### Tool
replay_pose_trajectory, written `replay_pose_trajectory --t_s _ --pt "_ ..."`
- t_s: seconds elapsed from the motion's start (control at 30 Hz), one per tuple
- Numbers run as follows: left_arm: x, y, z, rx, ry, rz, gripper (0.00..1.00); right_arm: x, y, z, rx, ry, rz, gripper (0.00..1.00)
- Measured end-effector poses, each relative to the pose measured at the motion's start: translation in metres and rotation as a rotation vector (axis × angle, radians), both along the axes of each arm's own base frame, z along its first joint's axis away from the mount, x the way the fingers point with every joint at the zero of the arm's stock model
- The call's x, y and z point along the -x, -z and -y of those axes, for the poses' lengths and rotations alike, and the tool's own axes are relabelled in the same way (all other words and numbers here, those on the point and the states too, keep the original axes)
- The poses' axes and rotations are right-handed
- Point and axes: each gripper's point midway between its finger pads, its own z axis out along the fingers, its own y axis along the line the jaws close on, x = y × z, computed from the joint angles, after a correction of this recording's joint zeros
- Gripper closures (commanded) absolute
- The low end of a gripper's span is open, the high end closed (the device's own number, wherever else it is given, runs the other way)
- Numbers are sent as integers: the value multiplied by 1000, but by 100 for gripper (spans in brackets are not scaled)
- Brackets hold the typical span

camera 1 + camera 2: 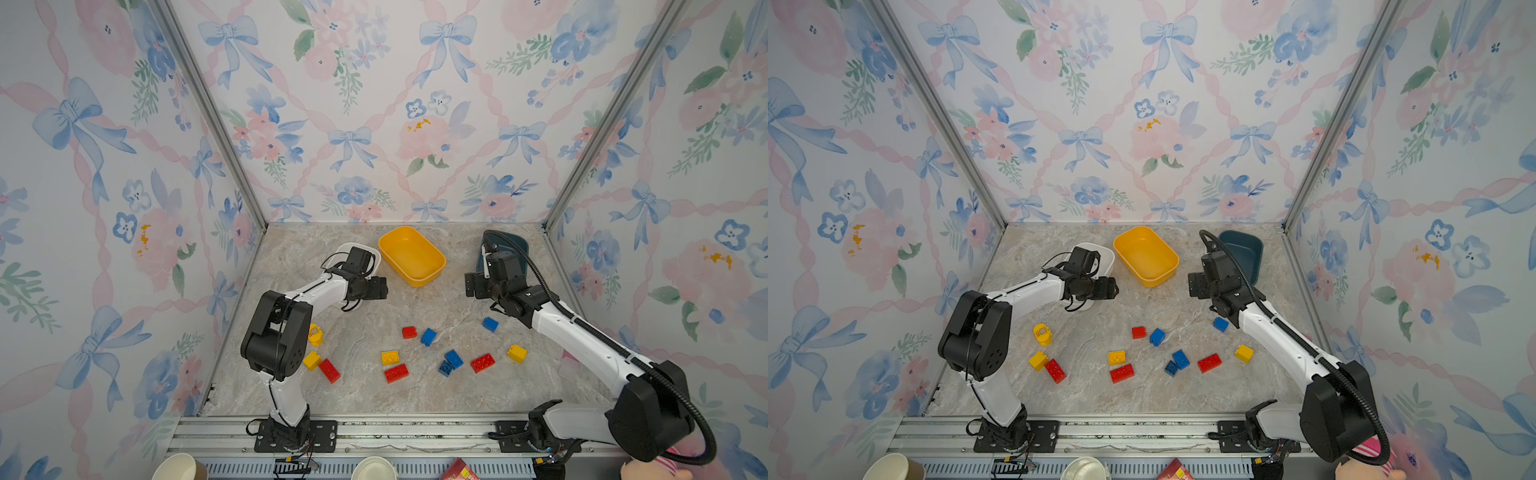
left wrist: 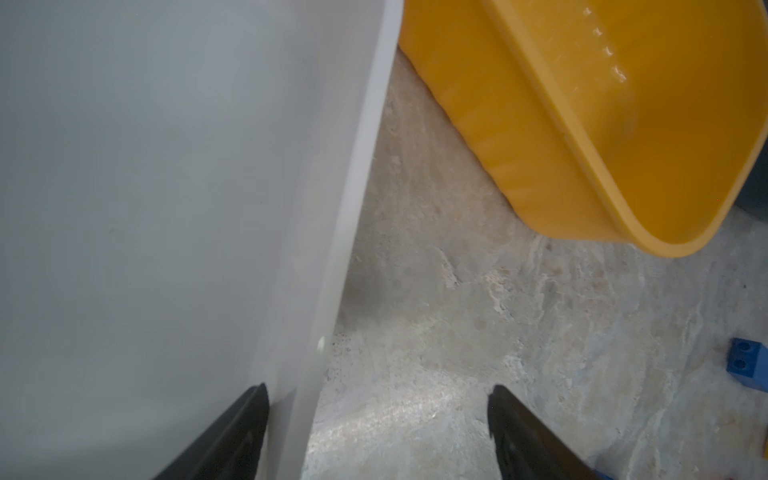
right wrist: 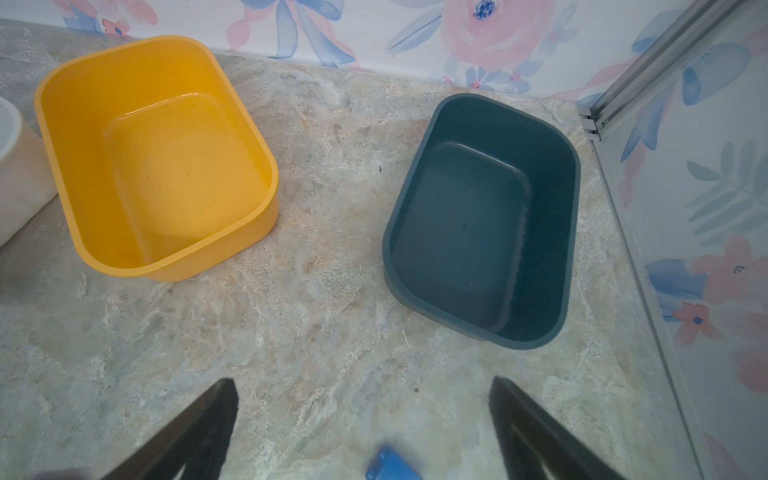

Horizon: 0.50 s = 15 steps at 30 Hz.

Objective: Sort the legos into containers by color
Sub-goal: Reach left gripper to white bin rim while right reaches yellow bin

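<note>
All visible legos (image 1: pixel 396 373) lie loose on the desk (image 1: pixel 374 399), in front of the 3 containers (image 1: pixel 411 255). Our left fingers (image 2: pixel 232 436) gape empty, 1 on either side of the white tub's (image 2: pixel 166 166) wall, so we fear a sideways move snags and drags it. Our right fingers (image 3: pixel 199 432), also apart and empty, hang near a blue brick (image 3: pixel 390 467).

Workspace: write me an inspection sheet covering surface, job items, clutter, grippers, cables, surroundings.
Surface: marbled grey-beige tabletop, nothing spilled.
Job's things: red, blue and yellow studded plastic bricks loose on it; yellow-orange plastic tub and dark teal plastic tub empty; white plastic tub partly hidden.
Clutter: small yellow rounded toy; paper cups, pink plush beyond front rail.
Grippers: left gripper open, astride white tub's rim; right gripper open, empty.
Cables: black corrugated conduit along right arm; thin black wires by left gripper.
Surroundings: floral bow-patterned walls.
</note>
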Motion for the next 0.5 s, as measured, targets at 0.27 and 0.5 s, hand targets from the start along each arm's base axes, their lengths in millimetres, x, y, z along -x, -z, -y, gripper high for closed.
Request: replay_pose_trajectory --t_s 0.27,0.5 --pt "15 -1 28 19 40 -13 16 0 4 -5 -12 -12 -13 3" --pt "26 0 45 29 67 -24 17 0 16 -9 -17 -16 -50 3"
